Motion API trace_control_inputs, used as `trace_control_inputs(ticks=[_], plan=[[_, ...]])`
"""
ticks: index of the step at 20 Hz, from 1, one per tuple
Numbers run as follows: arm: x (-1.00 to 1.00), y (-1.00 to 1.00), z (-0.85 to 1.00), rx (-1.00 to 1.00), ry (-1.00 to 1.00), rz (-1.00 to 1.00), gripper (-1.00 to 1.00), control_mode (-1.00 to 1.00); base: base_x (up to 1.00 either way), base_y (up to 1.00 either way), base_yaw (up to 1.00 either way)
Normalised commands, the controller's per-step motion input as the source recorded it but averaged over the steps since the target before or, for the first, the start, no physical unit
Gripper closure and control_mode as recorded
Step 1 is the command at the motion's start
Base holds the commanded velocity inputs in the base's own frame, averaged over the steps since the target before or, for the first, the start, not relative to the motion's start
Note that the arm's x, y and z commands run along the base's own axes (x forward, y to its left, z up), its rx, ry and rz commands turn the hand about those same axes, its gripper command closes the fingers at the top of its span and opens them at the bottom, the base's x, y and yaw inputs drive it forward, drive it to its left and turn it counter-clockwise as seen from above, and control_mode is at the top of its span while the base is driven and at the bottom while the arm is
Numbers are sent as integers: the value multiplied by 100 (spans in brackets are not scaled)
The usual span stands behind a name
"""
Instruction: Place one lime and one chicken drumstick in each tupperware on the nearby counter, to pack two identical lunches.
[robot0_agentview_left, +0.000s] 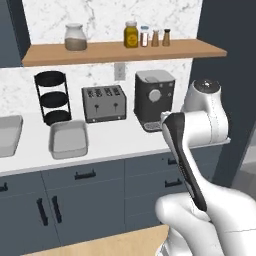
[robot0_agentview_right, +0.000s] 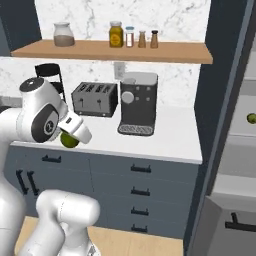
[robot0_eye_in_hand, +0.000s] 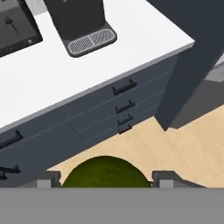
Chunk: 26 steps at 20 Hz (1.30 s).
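The long white bench (robot0_agentview_left: 120, 142) runs ahead of the hand (robot0_eye_in_hand: 105, 186) and a bit below it, with dark drawers under it; the black coffee machine (robot0_agentview_left: 154, 99) stands on the bench right in front of the hand, and the toaster (robot0_agentview_left: 104, 103) is next to it, further off to the side; one grey tupperware (robot0_agentview_left: 68, 139) lies on the bench well away from the hand, past the toaster, and I see nothing inside it; a second tupperware (robot0_agentview_left: 10, 134) peeks in even further away, and the part that shows looks empty too; the smallest thing is the lime (robot0_eye_in_hand: 105, 173), round and green, sitting between the two dark tips of the hand; the hand is pinching the lime, with its tips spread wide around it, up over the floor in front of the drawers; so I think the job has only just started; this lime needs to go into a tupperware, then one more lime and two chicken drumsticks; I cannot see any drumstick here.
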Motion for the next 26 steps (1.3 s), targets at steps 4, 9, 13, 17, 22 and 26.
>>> trace_control_inputs(ticks=[4, 9, 13, 17, 22, 26], plan=[[0, 0, 0, 0, 0, 0, 100, 100, 0, 100, 18], [0, 0, 0, 0, 0, 0, 100, 100, 8, 100, 14], [0, 0, 0, 0, 0, 0, 100, 100, 17, 70, 8], [10, 0, 0, 0, 0, 0, 100, -100, 15, 12, 1], [88, -21, 0, 0, 5, 0, 100, -100, 0, 0, 0], [100, -8, -20, 0, 17, 4, 100, -100, 0, 0, 0]])
